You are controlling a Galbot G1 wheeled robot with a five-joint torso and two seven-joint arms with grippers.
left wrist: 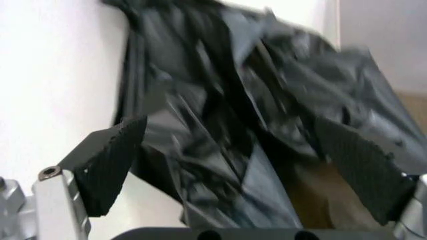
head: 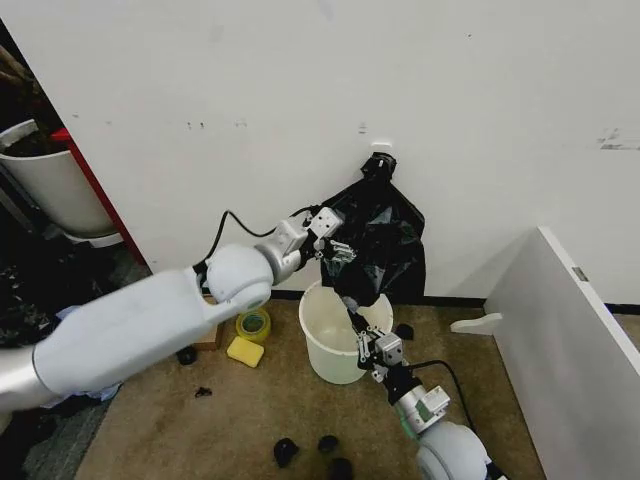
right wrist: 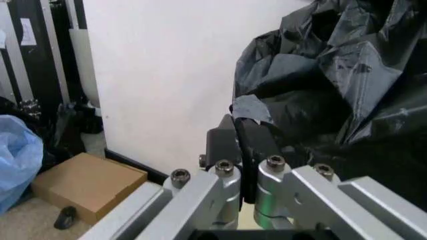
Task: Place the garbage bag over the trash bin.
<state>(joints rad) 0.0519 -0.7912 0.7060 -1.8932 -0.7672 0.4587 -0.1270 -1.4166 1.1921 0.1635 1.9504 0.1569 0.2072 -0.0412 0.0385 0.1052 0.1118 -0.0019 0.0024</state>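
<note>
Several black scraps [head: 286, 452] litter floor near trash bin [head: 333, 352].

Right pincer [right wrist: 241, 137] clamping garbage bag [right wrist: 333, 85]

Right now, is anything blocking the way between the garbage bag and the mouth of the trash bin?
Nothing visible does. The garbage bag hangs directly above the trash bin, its lower tip at the open rim. The right gripper pinches that tip; the left gripper, open, is at the bag's side.
</note>
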